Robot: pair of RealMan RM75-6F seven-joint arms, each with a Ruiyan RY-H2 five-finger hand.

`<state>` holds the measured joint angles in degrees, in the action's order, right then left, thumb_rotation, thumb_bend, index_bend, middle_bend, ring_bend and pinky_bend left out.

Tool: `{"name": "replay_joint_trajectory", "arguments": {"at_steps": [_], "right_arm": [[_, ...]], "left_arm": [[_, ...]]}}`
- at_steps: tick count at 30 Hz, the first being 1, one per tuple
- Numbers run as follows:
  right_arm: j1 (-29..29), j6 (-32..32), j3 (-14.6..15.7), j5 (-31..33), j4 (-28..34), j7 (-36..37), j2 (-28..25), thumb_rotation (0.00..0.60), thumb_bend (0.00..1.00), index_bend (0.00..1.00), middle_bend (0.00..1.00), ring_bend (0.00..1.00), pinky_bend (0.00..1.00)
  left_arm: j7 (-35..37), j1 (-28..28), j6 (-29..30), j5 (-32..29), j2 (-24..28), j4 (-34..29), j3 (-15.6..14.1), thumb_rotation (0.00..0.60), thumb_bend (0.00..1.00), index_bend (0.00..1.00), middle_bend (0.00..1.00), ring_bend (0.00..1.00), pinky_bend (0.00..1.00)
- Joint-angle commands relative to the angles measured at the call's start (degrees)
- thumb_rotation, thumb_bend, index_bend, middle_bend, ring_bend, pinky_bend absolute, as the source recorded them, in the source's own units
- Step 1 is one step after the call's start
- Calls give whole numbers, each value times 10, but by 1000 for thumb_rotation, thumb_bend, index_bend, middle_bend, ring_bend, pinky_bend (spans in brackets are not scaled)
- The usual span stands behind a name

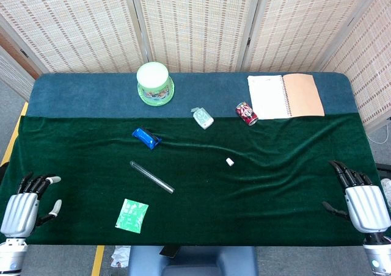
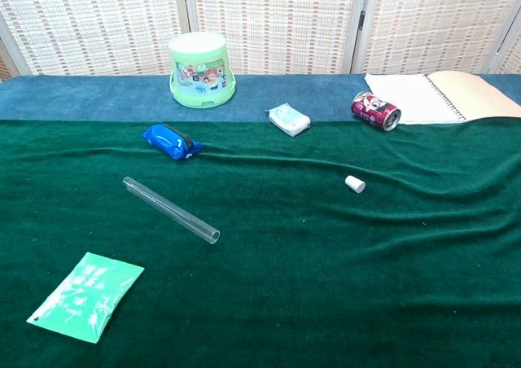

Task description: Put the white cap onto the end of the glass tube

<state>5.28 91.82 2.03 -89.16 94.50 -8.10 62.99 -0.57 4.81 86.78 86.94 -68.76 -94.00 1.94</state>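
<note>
A clear glass tube (image 1: 151, 176) (image 2: 171, 210) lies flat on the green cloth, left of centre, running diagonally. The small white cap (image 1: 230, 162) (image 2: 354, 184) lies on the cloth to its right, well apart from the tube. My left hand (image 1: 25, 204) hovers over the table's near left corner, fingers apart and holding nothing. At the near right corner is my right hand (image 1: 360, 199), likewise with fingers spread and nothing in it. Both hands are far from the tube and cap. The chest view shows neither hand.
A green packet (image 1: 132, 215) lies near the front edge. A blue wrapped item (image 1: 146, 138), a pale packet (image 1: 202, 118), a red can (image 1: 247, 113), a green tub (image 1: 154, 83) and an open notebook (image 1: 285, 96) sit further back.
</note>
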Motion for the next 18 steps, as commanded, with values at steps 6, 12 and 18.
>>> {"name": "replay_joint_trajectory", "arguments": {"at_steps": [6, 12, 18], "right_arm": [[-2, -11, -5, -5, 5, -6, -1, 541, 164, 104, 191, 275, 298], [6, -33, -16, 1, 7, -14, 0, 539, 164, 104, 204, 298, 300], [53, -104, -45, 24, 3, -44, 19, 540, 165, 105, 233, 344, 319]], "left_arm": [[2, 0, -4, -1, -2, 5, -2, 600, 411, 312, 261, 221, 113], [6, 1, -10, -5, -4, 8, -1, 600, 411, 312, 261, 221, 113], [4, 5, -14, -4, -5, 5, 0, 600, 410, 312, 261, 223, 113]]}}
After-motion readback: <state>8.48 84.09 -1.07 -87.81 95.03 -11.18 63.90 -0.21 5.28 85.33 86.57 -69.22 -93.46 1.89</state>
